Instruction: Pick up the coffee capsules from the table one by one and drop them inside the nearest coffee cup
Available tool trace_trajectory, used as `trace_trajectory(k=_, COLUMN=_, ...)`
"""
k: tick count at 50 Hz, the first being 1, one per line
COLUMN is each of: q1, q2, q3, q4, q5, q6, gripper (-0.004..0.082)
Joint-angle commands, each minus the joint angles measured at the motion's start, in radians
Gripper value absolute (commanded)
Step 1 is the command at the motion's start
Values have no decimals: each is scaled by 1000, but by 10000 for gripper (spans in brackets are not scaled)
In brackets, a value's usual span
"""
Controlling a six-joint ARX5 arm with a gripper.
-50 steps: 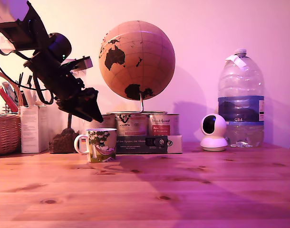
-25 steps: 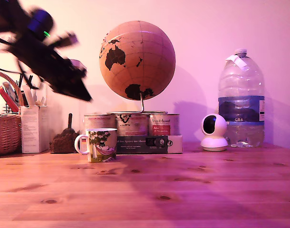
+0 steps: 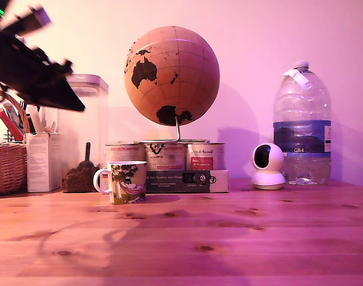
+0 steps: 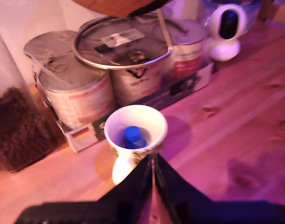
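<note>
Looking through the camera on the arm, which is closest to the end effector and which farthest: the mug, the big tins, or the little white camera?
From the end effector, in the wrist view:
1. Mug, directly ahead, blue capsule inside.
2. Tins, just behind the mug under the globe stand.
3. White camera, far back corner of the table.

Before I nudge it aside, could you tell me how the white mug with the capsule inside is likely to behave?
The mug looks ceramic, so probably stiff and breakable if knocked. Standing upright on the bare wooden table, it would likely slide rather than tip. The blue capsule lies loose inside and may rattle.
</note>
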Motion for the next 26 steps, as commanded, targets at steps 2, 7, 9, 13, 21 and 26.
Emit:
trace_trajectory(k=2, q1=-1, q2=-50, q3=-73, q4=32, q5=3, q6=-27, gripper=-24)
trace_trajectory(k=7, q1=-1, q2=-108, q3=-134, q4=37, q5=-2, q6=-40, gripper=-24)
trace_trajectory(k=9, q1=-1, q2=-128, q3=-156, q4=46, q5=-13, q6=-43, gripper=-24)
trace_trajectory(k=13, q1=-1, q2=-172, q3=-201, q4=55, q5=-26, q6=-58, gripper=-24)
trace_trajectory(k=21, q1=-1, q2=-250, q3=-268, q4=57, q5=-45, q6=-89, gripper=-24)
trace_trajectory(k=26, q1=-1, q2=-279, q3=-283, q4=52, q5=-47, q6=-90, gripper=-24)
